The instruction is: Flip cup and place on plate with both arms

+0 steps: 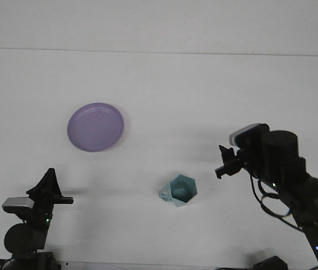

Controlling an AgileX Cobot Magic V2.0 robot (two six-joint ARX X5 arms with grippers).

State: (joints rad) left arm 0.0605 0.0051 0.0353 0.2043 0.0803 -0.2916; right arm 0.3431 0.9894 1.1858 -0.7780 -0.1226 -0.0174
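cup (180,191) | free on table | left of right claw (225,166), apart

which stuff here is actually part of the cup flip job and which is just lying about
Part of the job:
- pale teal faceted plastic cup
- round purple plastic plate
- left gripper
- right gripper

Just lying about:
- nothing else on the white table
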